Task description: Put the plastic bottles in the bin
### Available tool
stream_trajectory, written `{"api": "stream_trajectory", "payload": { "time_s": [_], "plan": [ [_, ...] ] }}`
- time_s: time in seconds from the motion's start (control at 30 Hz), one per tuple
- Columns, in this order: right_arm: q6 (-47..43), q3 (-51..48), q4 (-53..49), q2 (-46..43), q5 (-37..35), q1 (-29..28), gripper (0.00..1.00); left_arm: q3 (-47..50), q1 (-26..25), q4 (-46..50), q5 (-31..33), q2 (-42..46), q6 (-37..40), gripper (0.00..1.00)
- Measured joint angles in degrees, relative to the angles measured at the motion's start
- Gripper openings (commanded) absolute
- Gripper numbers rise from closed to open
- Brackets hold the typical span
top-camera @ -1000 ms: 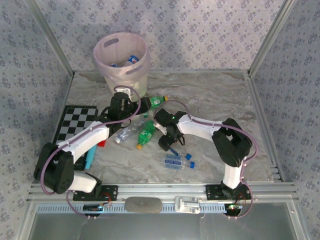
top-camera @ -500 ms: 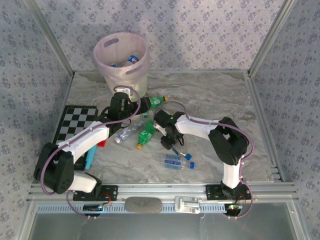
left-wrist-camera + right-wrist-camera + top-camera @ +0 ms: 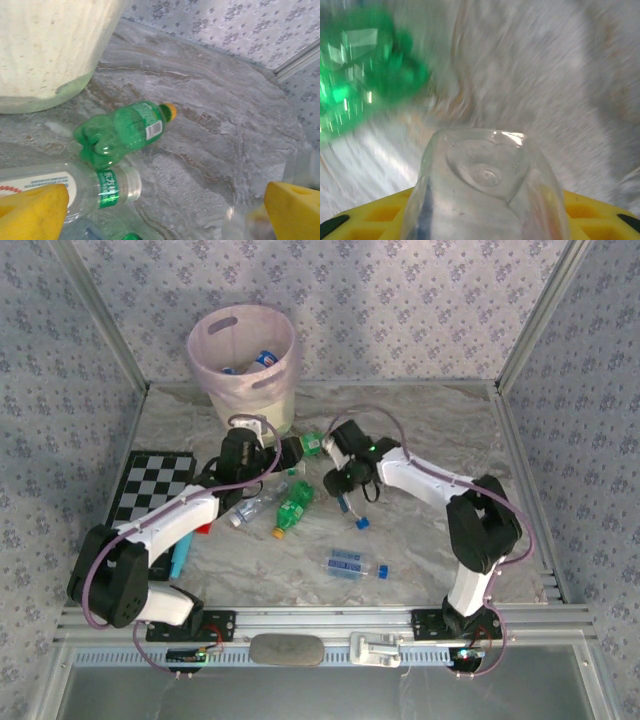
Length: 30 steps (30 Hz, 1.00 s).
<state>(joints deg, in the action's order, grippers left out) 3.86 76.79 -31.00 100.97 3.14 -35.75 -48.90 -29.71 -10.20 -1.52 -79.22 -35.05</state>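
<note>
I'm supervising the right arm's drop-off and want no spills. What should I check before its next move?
1. Right gripper shut on the clear bottle: ok.
2. Clear bottle off the table: cannot tell.
3. Bin upright, mouth open: ok.
4. Left gripper open, empty: ok.
5. Left gripper off the route to the bin: cannot tell; it sits close before the bin.

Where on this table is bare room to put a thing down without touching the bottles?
Bare: the far right of the table, between the right arm and the back wall; also the near strip left of the blue-labelled bottle. Crowded: the middle, where green bottles lie in front of the bin.
</note>
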Motion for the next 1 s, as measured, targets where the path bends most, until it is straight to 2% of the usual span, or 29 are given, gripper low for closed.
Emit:
{"api": "stream_trajectory", "payload": {
  "time_s": [0.27,0.47,0.8,1.0],
  "plan": [
    [12.35,2.95,13.25,-0.50,9.27,9.31,0.50,0.00,-2.05,-6.99,-8.74,-2.29,0.48,1.00],
    [24.06,-1.70,25.27,-2.47,16.65,14.80,0.50,-1.01,-5.05,-9.49,-16.39,-7.72,1.14,1.00],
    [33.31,-6.36,33.68,-6.47,23.47,15.47,0.50,-7.85,-7.17,-10.05,-24.28,-14.36,1.57,1.00],
    [35.43,-7.65,34.95,-7.50,25.55,15.32,0.50,-10.47,-7.37,-9.94,-25.86,-15.85,2.45,1.00]
  ]
}}
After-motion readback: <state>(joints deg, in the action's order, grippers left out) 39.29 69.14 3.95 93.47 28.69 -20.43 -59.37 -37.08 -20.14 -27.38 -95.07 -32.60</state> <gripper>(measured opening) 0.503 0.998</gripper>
